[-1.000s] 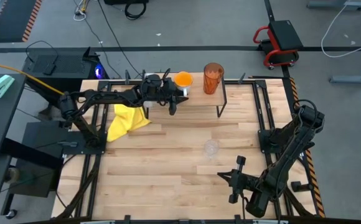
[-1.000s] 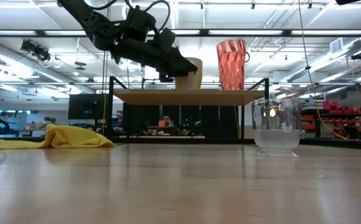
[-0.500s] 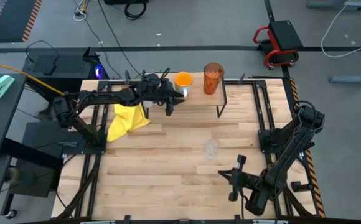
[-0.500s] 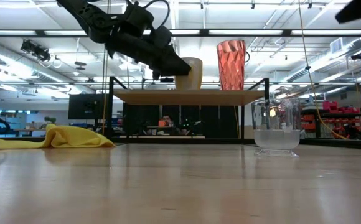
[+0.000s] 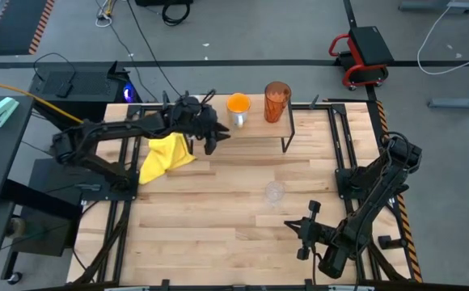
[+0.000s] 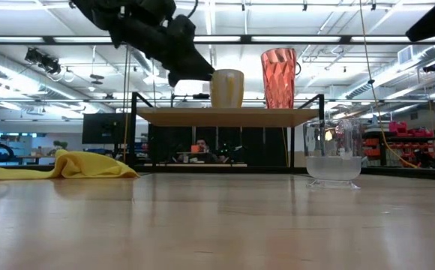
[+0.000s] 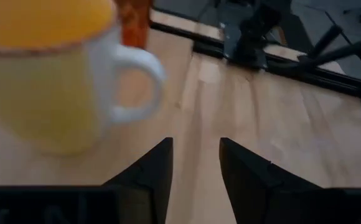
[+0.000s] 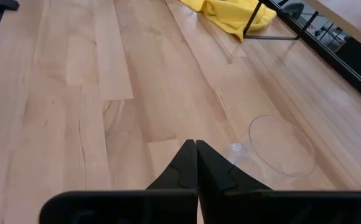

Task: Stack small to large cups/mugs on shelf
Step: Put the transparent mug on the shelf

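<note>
1. While the orange mug (image 5: 238, 104) and the tall brown tumbler (image 5: 276, 101) stand side by side on the shelf (image 5: 259, 129), the small clear cup (image 5: 274, 192) sits apart on the desk (image 5: 218, 218).
2. The mug is orange inside, pale yellow outside, with a white handle.
3. The tumbler has bumpy see-through sides.
4. The low view shows the shelf's thin black legs; from above they are visible too.
5. The left wrist view shows the left pincer (image 7: 196, 163) partly open and holding nothing, with the mug just in front.
6. The right pincer (image 8: 196, 163) is closed tight and empty, well above the near right part of the desk.
7. A second ago the left pincer was at the mug; now it has pulled back toward the yellow cloth (image 5: 164, 157).
</note>
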Robot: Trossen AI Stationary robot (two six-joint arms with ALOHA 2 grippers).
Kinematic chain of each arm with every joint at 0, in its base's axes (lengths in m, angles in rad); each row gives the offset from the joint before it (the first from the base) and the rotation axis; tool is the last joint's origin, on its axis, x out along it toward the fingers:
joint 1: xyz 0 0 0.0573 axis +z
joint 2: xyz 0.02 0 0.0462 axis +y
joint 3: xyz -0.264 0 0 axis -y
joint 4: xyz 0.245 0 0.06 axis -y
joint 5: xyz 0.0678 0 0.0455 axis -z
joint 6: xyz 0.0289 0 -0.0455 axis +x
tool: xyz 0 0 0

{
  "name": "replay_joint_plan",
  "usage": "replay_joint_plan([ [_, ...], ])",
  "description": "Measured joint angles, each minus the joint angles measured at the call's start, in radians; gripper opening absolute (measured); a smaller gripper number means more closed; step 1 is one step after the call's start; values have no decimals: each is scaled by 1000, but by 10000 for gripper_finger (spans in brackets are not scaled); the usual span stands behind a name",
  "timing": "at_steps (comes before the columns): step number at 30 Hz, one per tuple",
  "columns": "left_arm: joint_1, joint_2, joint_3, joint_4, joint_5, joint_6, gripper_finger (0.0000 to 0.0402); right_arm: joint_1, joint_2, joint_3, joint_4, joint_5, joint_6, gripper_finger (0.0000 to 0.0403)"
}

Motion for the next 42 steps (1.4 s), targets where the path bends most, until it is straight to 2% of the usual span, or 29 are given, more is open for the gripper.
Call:
replay_joint_plan([
  [5,-74,-50,0,-181,-19,-42,140,14,0,0,-1,-9,5,3],
  [10,-198,-101,0,-413,-135,-105,132,46,0,0,-5,-37,34,4],
  [13,-293,-119,0,-495,-200,-181,131,66,-1,0,-10,-49,67,4],
  [17,-453,-124,0,-504,-273,-286,133,96,-1,0,-56,-71,175,4],
  [21,-637,-120,-3,-498,-438,-341,133,143,-2,-17,-53,-62,317,5],
  [24,-788,-120,-56,-449,-639,-403,129,196,-2,-113,105,43,347,5],
  [28,-993,-119,-220,-249,-946,-492,122,232,-1,-285,371,124,337,5],
  [31,-1107,-118,-397,44,-1161,-492,119,204,-1,-371,477,177,294,5],
  [33,-1147,-118,-508,245,-1259,-468,120,170,-1,-390,501,198,232,5],
  [35,-1159,-118,-605,437,-1298,-460,123,126,-1,-391,507,197,182,5],
  [38,-1151,-108,-711,662,-1293,-472,125,41,-1,-391,504,182,161,4],
  [42,-1125,-80,-760,841,-1248,-440,122,-95,0,-391,486,115,149,4],
])
